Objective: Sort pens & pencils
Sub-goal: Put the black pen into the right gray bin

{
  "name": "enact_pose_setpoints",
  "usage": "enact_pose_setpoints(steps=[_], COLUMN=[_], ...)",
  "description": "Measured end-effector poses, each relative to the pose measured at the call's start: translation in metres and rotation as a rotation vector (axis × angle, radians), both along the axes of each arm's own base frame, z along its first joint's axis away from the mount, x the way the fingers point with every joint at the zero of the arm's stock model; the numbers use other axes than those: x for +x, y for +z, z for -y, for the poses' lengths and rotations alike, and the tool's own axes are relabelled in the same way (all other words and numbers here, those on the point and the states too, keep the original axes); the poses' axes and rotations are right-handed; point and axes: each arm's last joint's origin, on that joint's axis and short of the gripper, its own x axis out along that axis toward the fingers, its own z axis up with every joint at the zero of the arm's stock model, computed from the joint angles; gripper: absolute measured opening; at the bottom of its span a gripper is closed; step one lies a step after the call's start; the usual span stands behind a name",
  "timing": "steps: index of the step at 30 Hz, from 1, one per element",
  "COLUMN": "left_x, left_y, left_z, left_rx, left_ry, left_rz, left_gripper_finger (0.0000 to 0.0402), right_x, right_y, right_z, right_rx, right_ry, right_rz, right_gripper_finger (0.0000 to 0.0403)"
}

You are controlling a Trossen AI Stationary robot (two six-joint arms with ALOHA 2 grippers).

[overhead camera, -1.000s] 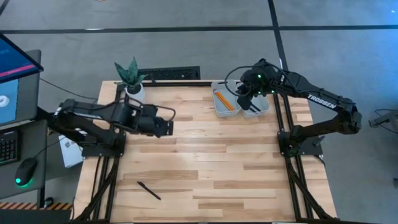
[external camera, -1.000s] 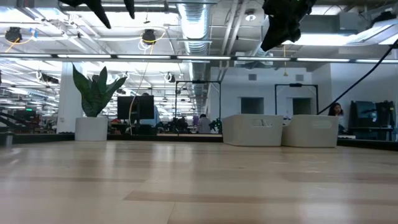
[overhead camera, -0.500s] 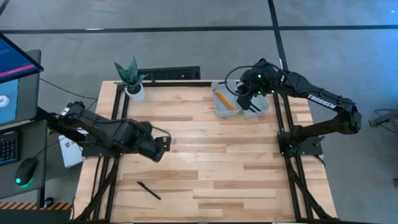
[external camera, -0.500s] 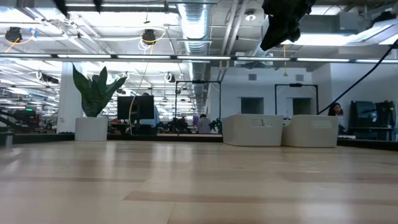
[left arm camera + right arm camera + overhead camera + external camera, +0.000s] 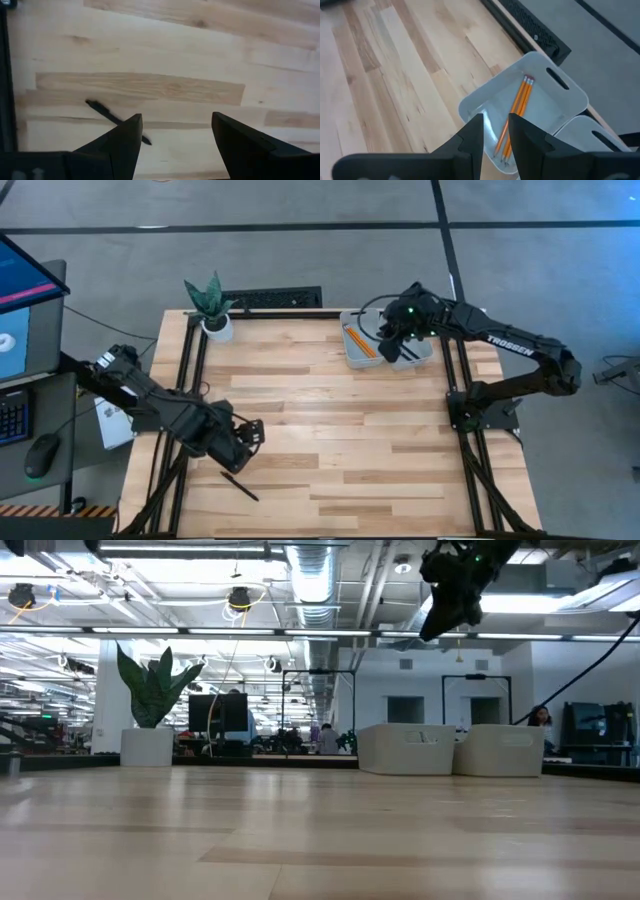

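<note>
While the left hand (image 5: 250, 434) gapes empty near a pen (image 5: 240, 486), a plant (image 5: 210, 305) stands far off.

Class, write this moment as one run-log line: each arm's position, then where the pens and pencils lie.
left gripper: open, above pen on table | right gripper: over bins | pencils: in white bin

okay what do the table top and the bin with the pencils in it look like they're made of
Table top: looks like pale wood planks, grain and board seams showing, with a smooth, slightly glossy finish. Bin holding the pencils: probably white plastic, with smooth moulded walls, rounded corners and a cut-out handle slot.
</note>
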Motion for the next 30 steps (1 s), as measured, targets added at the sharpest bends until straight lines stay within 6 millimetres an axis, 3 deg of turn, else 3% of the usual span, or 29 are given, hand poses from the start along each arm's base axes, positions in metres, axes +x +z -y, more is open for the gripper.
enact_pose_setpoints(steps=[5, 16, 30], left_x=[-0.003, 0.000, 0.000], left_y=[-0.012, -0.044, -0.044], left_z=[0.007, 0.017, 0.016], left_rx=[0.028, -0.111, -0.027], left_ry=[-0.075, -0.181, -0.470], left_rz=[-0.038, -0.091, -0.090], left_gripper_finger=[0.0231, 0.0231, 0.0231], right_x=[0.000, 0.000, 0.000], right_y=[-0.004, -0.004, -0.004], right_z=[0.000, 0.000, 0.000], right_rx=[0.003, 0.003, 0.013], right_ry=[0.000, 0.000, -0.012], right_rz=[-0.007, -0.006, -0.001], right_gripper_finger=[0.0113, 0.0113, 0.0113])
